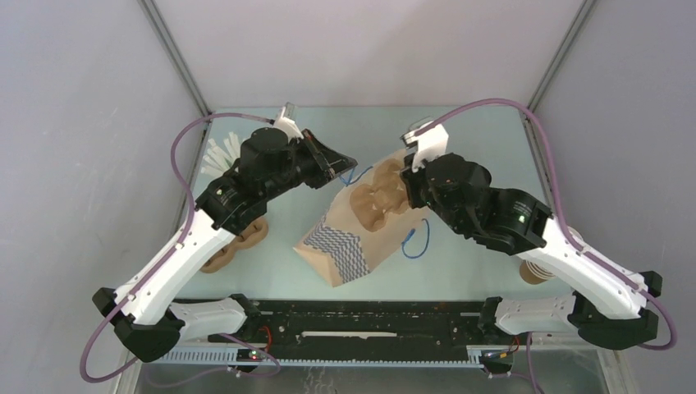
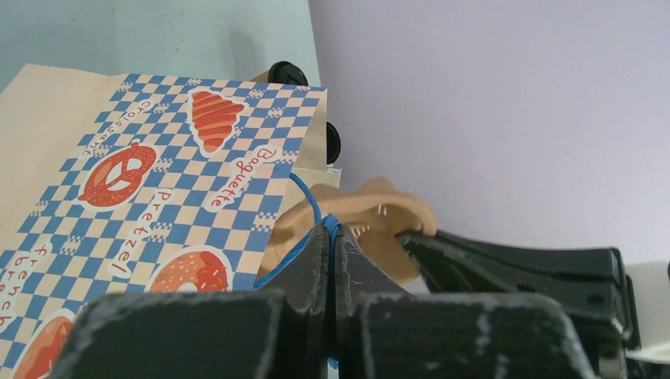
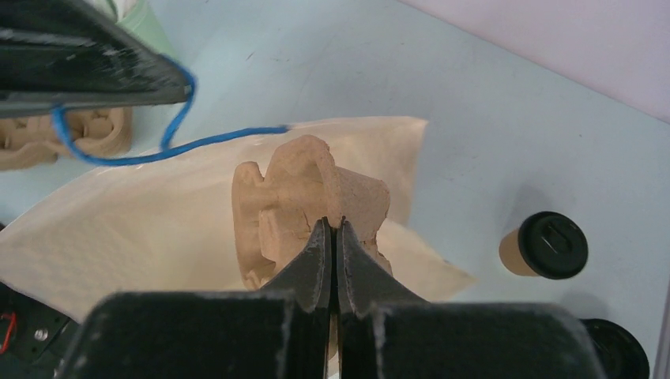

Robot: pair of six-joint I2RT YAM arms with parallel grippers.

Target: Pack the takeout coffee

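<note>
Paper, tan with a blue-checked panel, makes the bag [image 1: 332,246], which stands upright mid-table. A moulded pulp cup carrier [image 1: 373,205] sits in its open mouth. The right gripper [image 3: 333,225] is pressed together on that carrier's upper rim. The left gripper [image 2: 332,229] pinches the bag's blue cord handle [image 2: 304,207]. Left of the bag lies a second pulp carrier [image 1: 242,242], and right of it a stack of lidless cups [image 1: 535,271]. White sticks [image 1: 217,154] fan out beyond the bag's left side. The takeout coffee [image 3: 543,246], black-lidded, stands outside the bag, not touching it. The table [image 1: 476,164] is pale blue-green, between plain grey walls [image 1: 369,49].
</note>
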